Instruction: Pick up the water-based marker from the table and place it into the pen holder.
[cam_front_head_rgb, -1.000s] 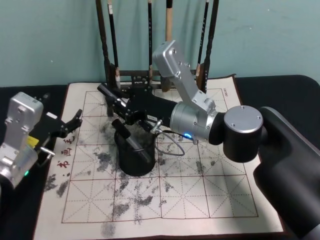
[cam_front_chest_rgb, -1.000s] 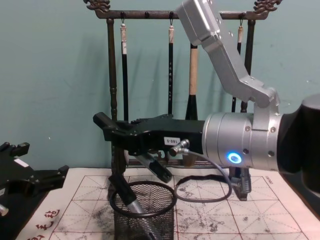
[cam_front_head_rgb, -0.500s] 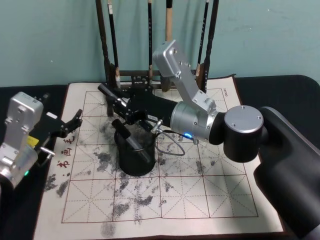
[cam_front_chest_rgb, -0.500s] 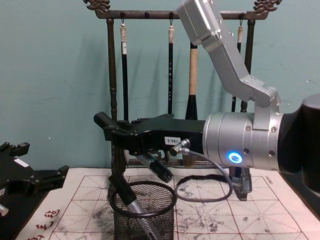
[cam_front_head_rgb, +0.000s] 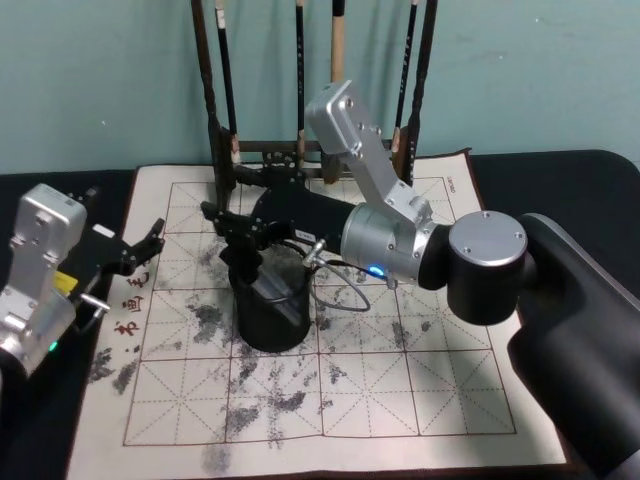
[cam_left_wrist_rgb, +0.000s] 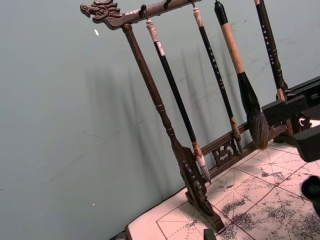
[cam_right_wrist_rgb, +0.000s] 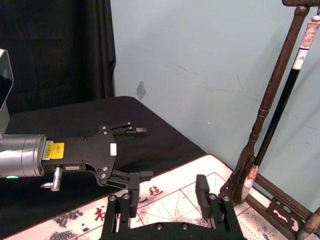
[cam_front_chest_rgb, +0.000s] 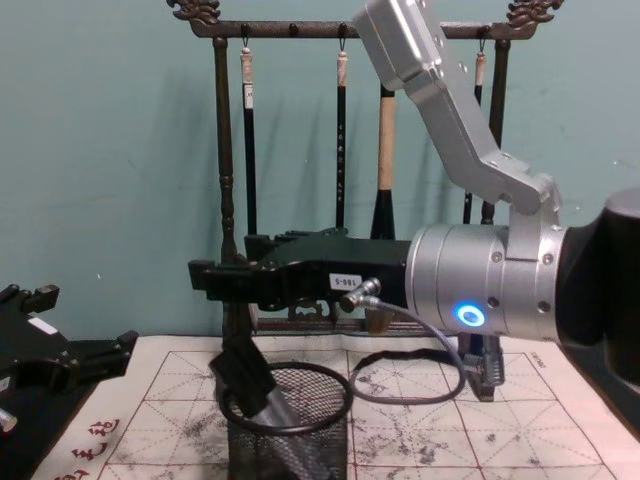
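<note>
The black wire-mesh pen holder (cam_front_head_rgb: 262, 325) (cam_front_chest_rgb: 305, 448) stands on the ink-stained grid mat. The water-based marker (cam_front_head_rgb: 262, 284) (cam_front_chest_rgb: 248, 379), dark with a grey body, lies inside it and leans over the left rim. My right gripper (cam_front_head_rgb: 222, 230) (cam_front_chest_rgb: 205, 280) (cam_right_wrist_rgb: 167, 192) hovers just above and left of the holder, open, with nothing between its fingers. My left gripper (cam_front_head_rgb: 140, 250) (cam_right_wrist_rgb: 142, 153) rests open at the mat's left edge, away from the holder.
A tall dark wooden brush rack (cam_left_wrist_rgb: 165, 125) (cam_front_chest_rgb: 225, 150) with several hanging brushes stands at the back of the mat, right behind my right arm. A grey cable (cam_front_chest_rgb: 400, 375) loops beside the holder. Black cloth surrounds the mat (cam_front_head_rgb: 400, 380).
My right gripper has opened and let go of the marker it held. The marker has gone into the holder, beside another already there. The left arm has not moved.
</note>
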